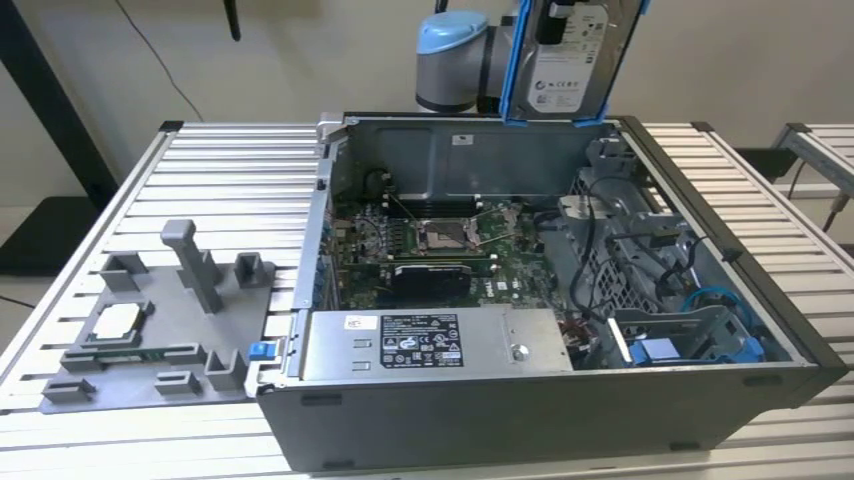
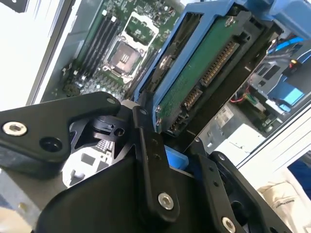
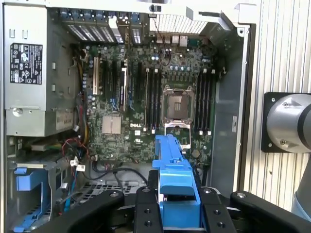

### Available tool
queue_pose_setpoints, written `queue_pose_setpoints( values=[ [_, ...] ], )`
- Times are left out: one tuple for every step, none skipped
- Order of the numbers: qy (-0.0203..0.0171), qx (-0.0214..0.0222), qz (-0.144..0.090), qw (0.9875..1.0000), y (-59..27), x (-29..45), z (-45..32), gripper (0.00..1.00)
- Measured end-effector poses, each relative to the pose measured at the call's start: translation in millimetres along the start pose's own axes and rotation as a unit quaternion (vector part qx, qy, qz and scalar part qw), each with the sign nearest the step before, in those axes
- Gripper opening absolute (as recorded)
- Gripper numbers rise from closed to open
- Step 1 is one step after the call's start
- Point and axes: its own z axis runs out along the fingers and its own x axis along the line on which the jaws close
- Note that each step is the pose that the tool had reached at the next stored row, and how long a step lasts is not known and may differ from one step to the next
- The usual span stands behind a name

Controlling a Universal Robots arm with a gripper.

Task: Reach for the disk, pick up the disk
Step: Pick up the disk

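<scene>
The disk (image 1: 567,62), a silver-grey drive with a white label in a bright blue frame, hangs upright above the back wall of the open computer case (image 1: 747,290), beside the arm's blue-capped joint (image 1: 451,60). In the second wrist view my gripper (image 2: 170,133) is shut on the disk (image 2: 204,68), its black fingers (image 2: 146,145) clamping the blue frame from both sides; the green board and connector face the camera. In the first wrist view the blue frame (image 3: 176,179) stands edge-on between the fingers (image 3: 145,208), high over the motherboard (image 3: 146,97).
Inside the case lie the motherboard (image 1: 427,235), a grey power supply with a white label (image 1: 427,345) and a blue drive bay (image 1: 681,345). A grey fixture plate (image 1: 147,340) holding a small silver chip (image 1: 118,322) rests on the slatted metal table (image 1: 227,160).
</scene>
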Motion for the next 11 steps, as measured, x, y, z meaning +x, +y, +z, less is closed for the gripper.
queue_pose_setpoints(
  values=[
    [-0.0001,0.0000,0.000,1.0000,-3.0,0.0,0.0,0.00],
    [0.0000,0.0000,0.000,1.0000,-6.0,0.1,0.0,0.00],
    [0.0000,0.0000,0.000,1.0000,-9.0,0.1,0.0,0.00],
    [0.0000,0.0000,0.000,1.0000,-12.0,0.2,0.0,0.00],
    [-0.0001,0.0000,0.000,1.0000,-15.2,0.2,0.0,0.00],
    [0.0000,0.0000,0.000,1.0000,-18.1,0.3,-0.1,0.00],
    [0.0000,0.0000,0.000,1.0000,-21.0,0.3,-0.1,0.00],
    [0.0000,0.0000,0.000,1.0000,-23.8,0.3,-0.1,0.00],
    [0.0000,0.0000,0.000,1.0000,-26.7,0.4,-0.1,0.00],
    [0.0000,0.0000,0.000,1.0000,-29.6,0.4,-0.1,0.00],
    [0.0000,0.0000,0.000,1.0000,-32.3,0.5,-0.1,0.00]
  ],
)
